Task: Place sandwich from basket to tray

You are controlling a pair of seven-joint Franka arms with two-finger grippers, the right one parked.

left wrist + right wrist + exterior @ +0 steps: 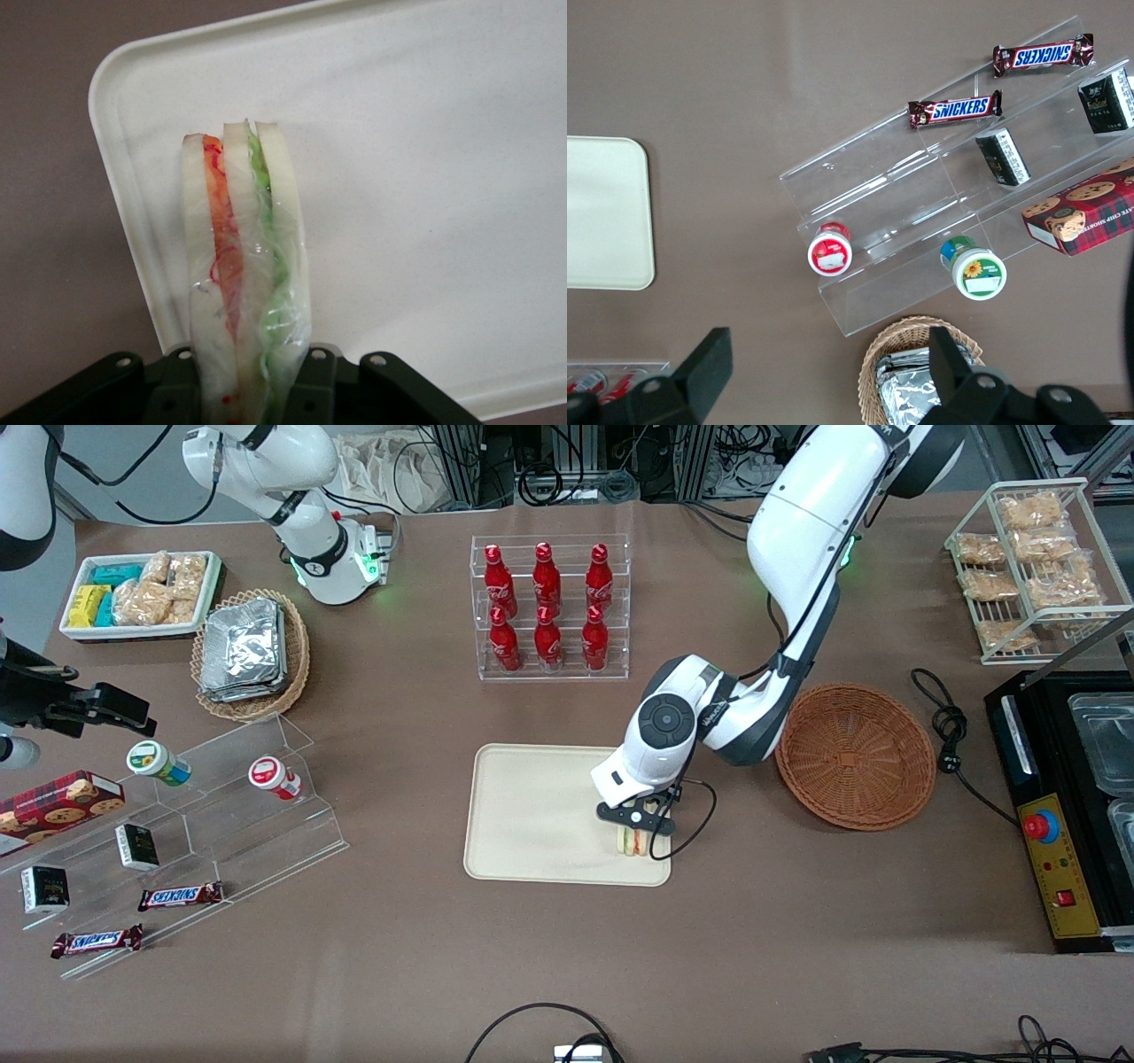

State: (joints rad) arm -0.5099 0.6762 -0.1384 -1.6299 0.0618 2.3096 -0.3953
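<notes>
Black cable loop [540,1027] at the worktop [797,957] edge nearest the front camera. Farther in, cream tray [532,815] mid-worktop. Gripper [640,817] sits low over the tray corner that is nearest the front camera and toward the working arm's end, clamped on the sandwich [633,840]; the wrist view shows the sandwich [244,266] pinched between the black fingers [306,385], wrap on, layers edge-on: white bread, orange-red filling, green filling. Sandwich stands on edge over the tray [425,177] surface just inside its rim; cannot tell if it touches the tray. Reddish-brown basket [856,755] lies beside the tray toward the working arm's end, nothing in it. Clear rack of red bottles [549,607] farther from the front camera than the tray. Toward the parked arm's end: tan basket of foil packs [251,654], white tub of snacks [142,593], clear stepped shelf [221,815] with Snickers bars [180,895], small cups, cookie box [58,806]. Wire rack of snack bags [1032,567] and a black unit with a red button [1063,815] toward the working arm's end.
</notes>
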